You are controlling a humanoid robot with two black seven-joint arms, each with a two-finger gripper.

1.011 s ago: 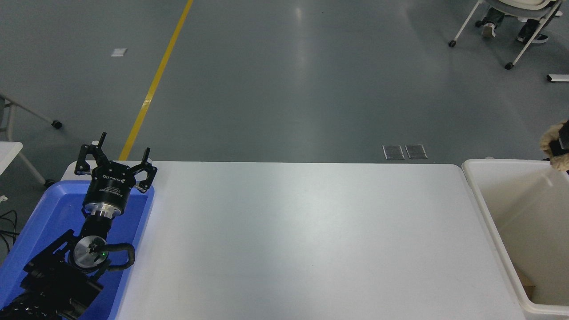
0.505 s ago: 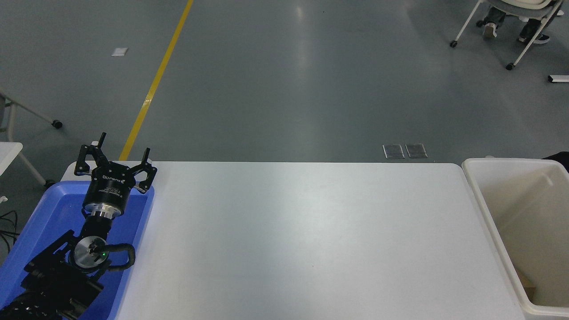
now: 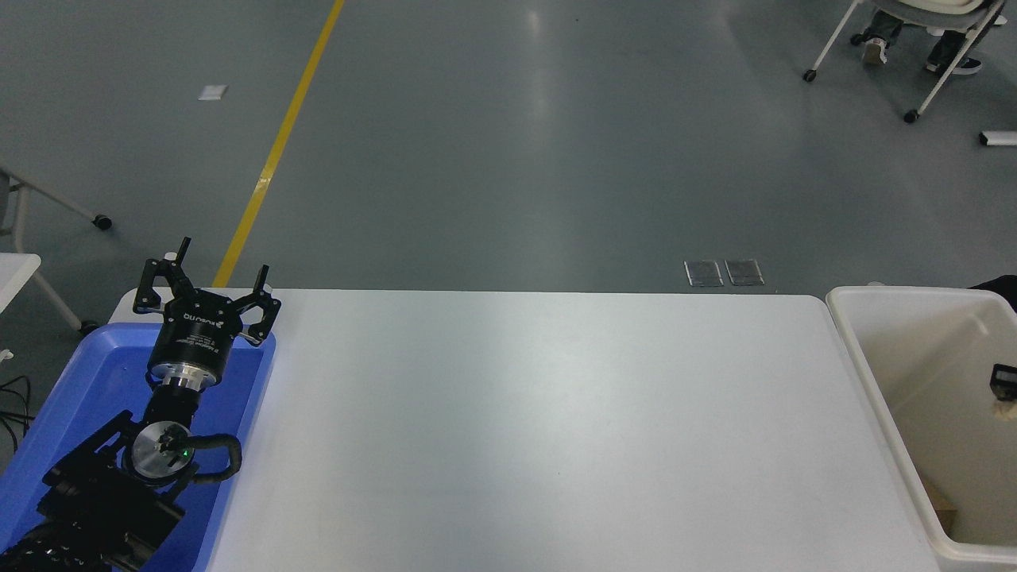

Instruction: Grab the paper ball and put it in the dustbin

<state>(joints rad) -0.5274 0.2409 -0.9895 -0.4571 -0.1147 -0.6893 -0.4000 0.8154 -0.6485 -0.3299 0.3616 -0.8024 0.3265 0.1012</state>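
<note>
The cream-white dustbin (image 3: 854,349) stands at the table's right end, cut off by the picture's edge. Only a small black part of my right gripper (image 3: 1005,381) shows at the right edge, inside the bin's opening. A pale tan sliver (image 3: 1003,409) just under it looks like the paper ball; most of it is out of view. I cannot tell whether this gripper holds it. My left gripper (image 3: 205,274) is parked open and empty over the blue tray at the lower left.
A blue plastic tray (image 3: 71,397) lies under the left arm at the table's left end. A brown scrap (image 3: 941,508) lies at the bin's bottom. A rolling chair and a person's feet (image 3: 874,48) are far off at top right.
The right gripper with the paper ball was above the bin's far rim, left the view, and now shows lower down inside the bin's opening. The left arm has not moved.
</note>
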